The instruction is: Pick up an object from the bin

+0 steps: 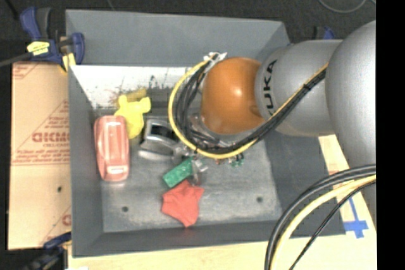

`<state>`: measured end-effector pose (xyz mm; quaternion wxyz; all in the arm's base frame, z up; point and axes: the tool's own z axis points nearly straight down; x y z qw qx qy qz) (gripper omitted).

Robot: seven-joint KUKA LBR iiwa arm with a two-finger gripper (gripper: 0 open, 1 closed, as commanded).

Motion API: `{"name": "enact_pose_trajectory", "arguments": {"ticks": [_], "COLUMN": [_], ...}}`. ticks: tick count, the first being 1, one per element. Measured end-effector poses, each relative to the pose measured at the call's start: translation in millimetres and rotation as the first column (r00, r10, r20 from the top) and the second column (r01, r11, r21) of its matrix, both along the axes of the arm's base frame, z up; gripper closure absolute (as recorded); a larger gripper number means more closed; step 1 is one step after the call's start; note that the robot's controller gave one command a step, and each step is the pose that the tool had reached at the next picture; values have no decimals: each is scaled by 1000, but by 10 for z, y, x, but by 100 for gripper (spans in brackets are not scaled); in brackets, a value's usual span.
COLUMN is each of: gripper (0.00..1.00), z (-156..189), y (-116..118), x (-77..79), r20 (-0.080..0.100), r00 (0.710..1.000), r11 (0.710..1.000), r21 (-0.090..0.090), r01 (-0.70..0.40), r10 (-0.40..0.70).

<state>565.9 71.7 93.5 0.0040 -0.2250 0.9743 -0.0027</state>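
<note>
Hanging low in the grey metal bin (253, 199), the big silver robot arm (316, 85) points its round orange cover (231, 95) at the middle of the floor. The jaws sit under that cover, and the cover and cables hide most of them. I cannot tell if the jaws are released or clenched.

Right by their tip, a bit toward 6 o'clock from the middle, lies a small green plastic block (178, 173). It looks like the thing being picked, but I cannot tell if it is held or only touched. A crumpled red soft lump (182, 204) lies just beside it at 6 o'clock. A shiny silver metal piece (155, 135) lies near the tip, toward 9 o'clock. Farther out at 9 o'clock is a flat pink plastic case (112, 148), and a chunky yellow plastic toy (133, 112) sits at 10 o'clock.

I think this is the grabbing step, with the lift not yet done. Next, the jaws need a firm hold on the green block alone, then a straight lift up, so the red lump does not come along.
</note>
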Motion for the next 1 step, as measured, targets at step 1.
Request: {"name": "enact_pose_trajectory", "arguments": {"ticks": [1], "gripper": [100], "z": [0], "y": [0], "x": [0], "r20": [0], "r00": [1000], "r11": [1000], "r21": [0], "r01": [0], "r10": [0]}}
